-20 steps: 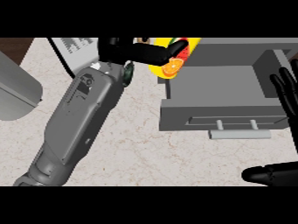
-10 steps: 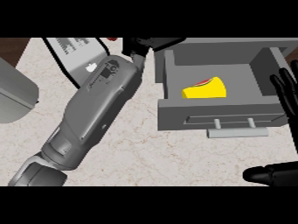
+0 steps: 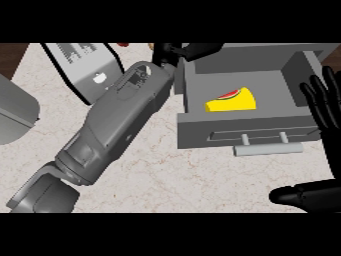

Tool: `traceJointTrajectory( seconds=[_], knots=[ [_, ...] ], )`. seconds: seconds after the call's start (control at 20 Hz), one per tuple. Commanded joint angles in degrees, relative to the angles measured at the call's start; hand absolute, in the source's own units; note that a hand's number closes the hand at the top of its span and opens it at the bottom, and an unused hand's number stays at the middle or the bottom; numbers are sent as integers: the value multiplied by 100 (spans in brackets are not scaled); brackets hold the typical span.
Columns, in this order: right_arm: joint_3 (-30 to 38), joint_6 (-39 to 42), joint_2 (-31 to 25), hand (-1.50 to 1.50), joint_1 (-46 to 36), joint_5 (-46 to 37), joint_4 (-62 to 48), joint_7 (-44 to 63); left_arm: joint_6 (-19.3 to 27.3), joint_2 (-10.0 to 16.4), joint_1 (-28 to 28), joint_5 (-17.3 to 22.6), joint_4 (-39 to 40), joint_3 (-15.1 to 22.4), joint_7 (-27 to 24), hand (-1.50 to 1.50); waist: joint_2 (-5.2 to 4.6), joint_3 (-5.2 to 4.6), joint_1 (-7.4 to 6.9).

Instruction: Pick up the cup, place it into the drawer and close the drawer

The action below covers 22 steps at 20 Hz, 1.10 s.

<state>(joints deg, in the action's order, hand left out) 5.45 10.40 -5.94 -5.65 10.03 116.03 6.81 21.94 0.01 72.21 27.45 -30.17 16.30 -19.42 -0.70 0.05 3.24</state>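
The yellow cup (image 3: 232,101), marked with red and green, lies on its side inside the open grey drawer (image 3: 195,87), left of its middle. My left hand (image 3: 179,50) is at the drawer's back left corner, off the cup, with its fingers stretched out to the right over the rim. The left forearm (image 3: 114,125) runs diagonally up from the lower left, just beside the drawer's left wall. At the right edge my right hand (image 3: 334,107) rests open, fingers up, beside the drawer's right front corner. The drawer's front panel carries a pale bar handle (image 3: 269,149).
A grey rounded body (image 3: 3,112) sits at the left edge of the marbled counter (image 3: 202,185). A flat grey-and-white appliance (image 3: 84,67) with a black border lies at the back left, partly under my left forearm. A dark wooden strip runs along the back.
One second ago my left hand held the cup over the drawer's left rim. The cup now lies in the drawer, and the hand has let go and pulled back to the back left corner.
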Motion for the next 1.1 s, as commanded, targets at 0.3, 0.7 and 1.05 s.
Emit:
traceJointTrajectory(
  seconds=[0.3, 0.7, 1.05],
  knots=[
    [129, 180, -129, -150, -232, 308, -237, 60, 292, -1, 272, 562, 573, 1093, -139, 150, -51, 6, 241],
    [-251, 25, 61, -150, -283, 61, 96, 182, 564, -1, 463, 511, 927, 1718, 294, -150, -65, 5, 372],
    [20, 223, -12, -150, -390, 487, -239, 38, 433, -1, 217, 1134, 620, 1506, -376, -150, -101, 5, 319]
  ],
)
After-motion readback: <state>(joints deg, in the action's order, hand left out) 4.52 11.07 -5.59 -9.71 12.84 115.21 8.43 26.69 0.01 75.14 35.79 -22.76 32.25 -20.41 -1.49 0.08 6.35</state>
